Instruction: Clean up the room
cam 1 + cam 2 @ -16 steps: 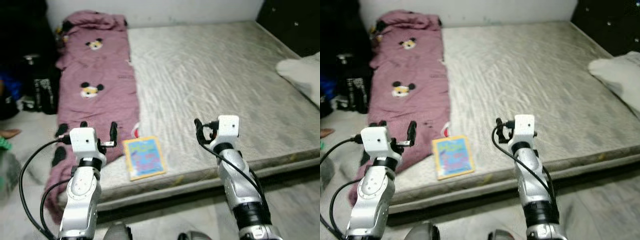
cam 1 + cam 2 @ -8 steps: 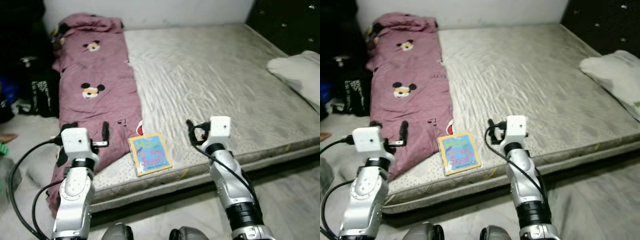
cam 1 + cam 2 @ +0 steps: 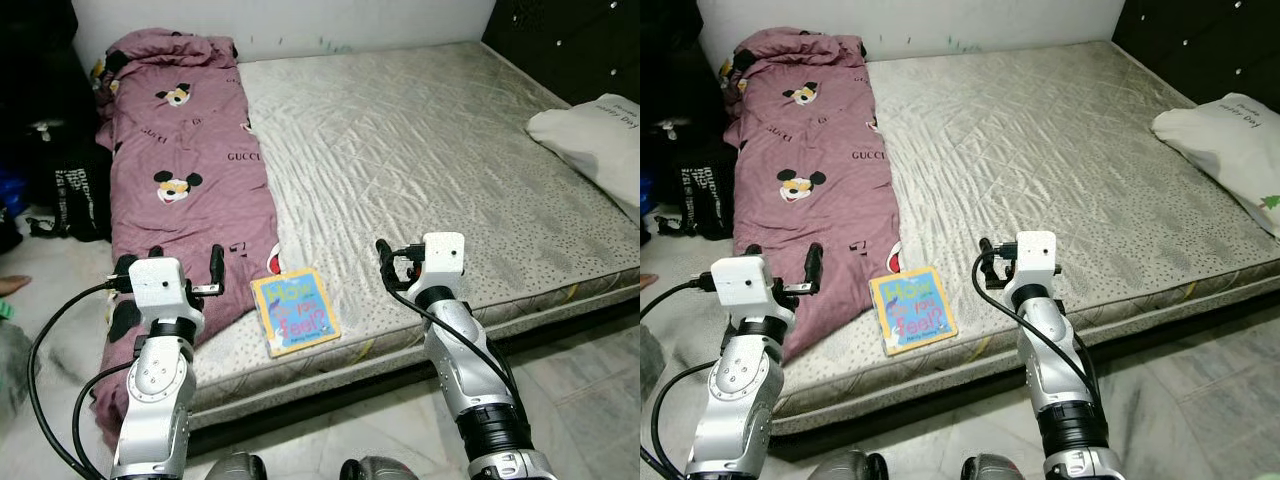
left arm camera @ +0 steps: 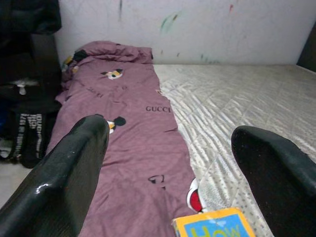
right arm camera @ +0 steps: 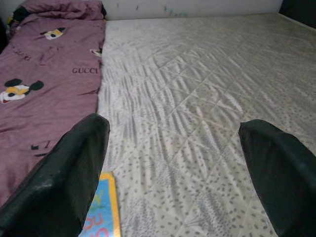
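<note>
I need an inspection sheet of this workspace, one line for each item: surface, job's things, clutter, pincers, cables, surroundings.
Surface: bare grey mattress, low on a pale floor.
Job's things: picture book flat near the mattress's front edge; purple blanket along the robot's left side of the mattress, its end hanging over the edge; white pillow at the right edge.
Clutter: dark bags on the floor left of the blanket.
Pincers: left pincer open, above the blanket's front end; right pincer open, over the mattress right of the book; both hold nothing.
Cables: black cable looping beside the left arm; another along the right arm.
Surroundings: white wall behind, with small paint marks; dark furniture at the far right.
</note>
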Available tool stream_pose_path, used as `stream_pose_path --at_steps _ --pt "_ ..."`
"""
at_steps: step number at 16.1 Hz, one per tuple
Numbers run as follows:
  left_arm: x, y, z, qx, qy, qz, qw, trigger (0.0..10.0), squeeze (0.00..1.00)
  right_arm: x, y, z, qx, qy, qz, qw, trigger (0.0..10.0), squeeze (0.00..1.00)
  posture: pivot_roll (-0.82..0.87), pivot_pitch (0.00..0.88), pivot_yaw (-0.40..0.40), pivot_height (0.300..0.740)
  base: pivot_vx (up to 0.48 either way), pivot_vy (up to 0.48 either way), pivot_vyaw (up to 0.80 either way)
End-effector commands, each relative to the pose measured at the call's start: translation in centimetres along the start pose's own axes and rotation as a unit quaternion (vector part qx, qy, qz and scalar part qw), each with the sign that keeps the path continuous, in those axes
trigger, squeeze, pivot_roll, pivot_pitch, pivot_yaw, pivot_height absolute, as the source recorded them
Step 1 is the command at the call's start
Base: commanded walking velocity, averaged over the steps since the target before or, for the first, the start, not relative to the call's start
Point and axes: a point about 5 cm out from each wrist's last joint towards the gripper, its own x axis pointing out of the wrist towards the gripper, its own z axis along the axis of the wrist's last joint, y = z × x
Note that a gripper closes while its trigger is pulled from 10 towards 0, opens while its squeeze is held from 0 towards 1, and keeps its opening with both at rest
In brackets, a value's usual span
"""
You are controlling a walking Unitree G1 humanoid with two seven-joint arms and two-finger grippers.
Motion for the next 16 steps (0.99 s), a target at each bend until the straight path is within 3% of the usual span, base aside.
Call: stream_pose_path --at_steps 1,5,7,13,16 --pt "-0.1 0.0 0.1 -0.001 0.000 -0.004 1.000 10.0 0.00 0.0 -0.2 0.3 0.000 -0.002 -0.002 1.000 10.0 0.00 -0.05 0.081 -0.025 0.740 0.259 0.000 0.00" --pt "-0.2 0.2 0.1 0.002 0.001 0.007 1.000 10.0 0.00 0.0 -0.2 0.4 0.004 -0.007 -0.001 1.000 10.0 0.00 -0.05 0.083 -0.027 0.740 0.000 0.000 0.00" --pt "-0.5 0.8 0.0 0.047 0.023 0.038 0.998 10.0 0.00 0.0 -0.2 0.5 0.009 -0.010 -0.002 1.000 10.0 0.00 -0.05 0.083 -0.027 0.740 0.000 0.000 0.00" --pt "-1.3 2.0 0.5 0.055 0.009 0.059 0.997 10.0 0.00 -0.2 0.2 1.1 0.031 -0.019 0.004 0.999 10.0 0.00 -0.04 0.098 -0.022 0.740 0.000 0.000 0.00" --pt "-1.9 2.4 0.9 0.059 0.000 0.068 0.996 10.0 0.00 -0.9 -0.3 1.4 0.033 -0.022 -0.004 0.999 10.0 0.00 -0.03 0.116 -0.021 0.740 0.000 0.000 0.00"
